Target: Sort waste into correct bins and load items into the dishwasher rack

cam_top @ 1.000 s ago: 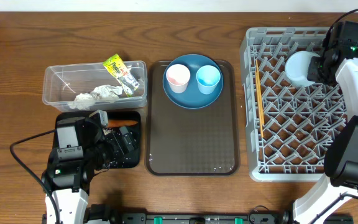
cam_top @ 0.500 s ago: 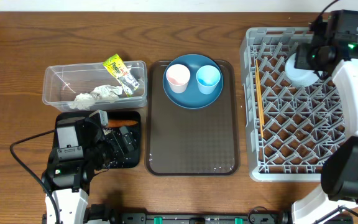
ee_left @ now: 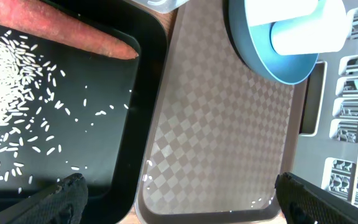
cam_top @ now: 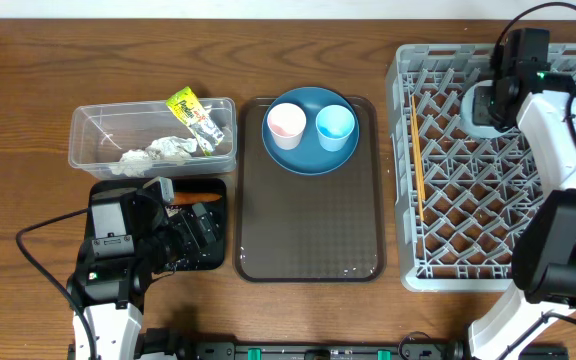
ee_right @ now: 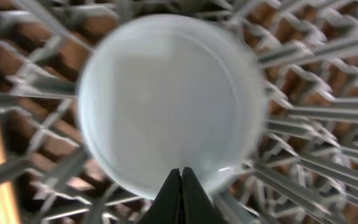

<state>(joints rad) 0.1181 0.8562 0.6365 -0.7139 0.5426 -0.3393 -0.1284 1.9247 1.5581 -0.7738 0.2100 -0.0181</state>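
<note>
— How are the jaws of the right gripper (ee_right: 182,179) seen?

— They are seen pressed together, with no gap and nothing shown between them. They are held over the near edge of the pale blue-white bowl (ee_right: 166,99). Whether it is touched cannot be told, as the view is blurred.

— Where is the bowl placed?

— It is set in the dishwasher rack (cam_top: 488,230), at its far side, well to the right of the brown serving tray (cam_top: 308,220). The wooden chopsticks (cam_top: 418,160) are laid along the rack's side nearest the serving tray.

— And the left gripper (ee_left: 179,199)?

— Its jaws are spread wide, and nothing is held. It is positioned over the shallow black tray (ee_left: 114,155), just left of the serving tray's near end. White rice bits (ee_left: 17,118) are scattered in the black tray, and the orange carrot (ee_left: 67,28) is laid at its far edge.

— What is carried on the serving tray?

— The round blue plate (cam_top: 311,158) is set on its far end, and the pink cup (cam_top: 286,125) and the light-blue cup (cam_top: 335,125) are stood side by side on it.

— The other bin?

— The clear tub (cam_top: 98,140) is placed left of the serving tray's far end. The crumpled white paper (cam_top: 158,152) and the yellow-green wrapper (cam_top: 193,115) are contained in it.
</note>
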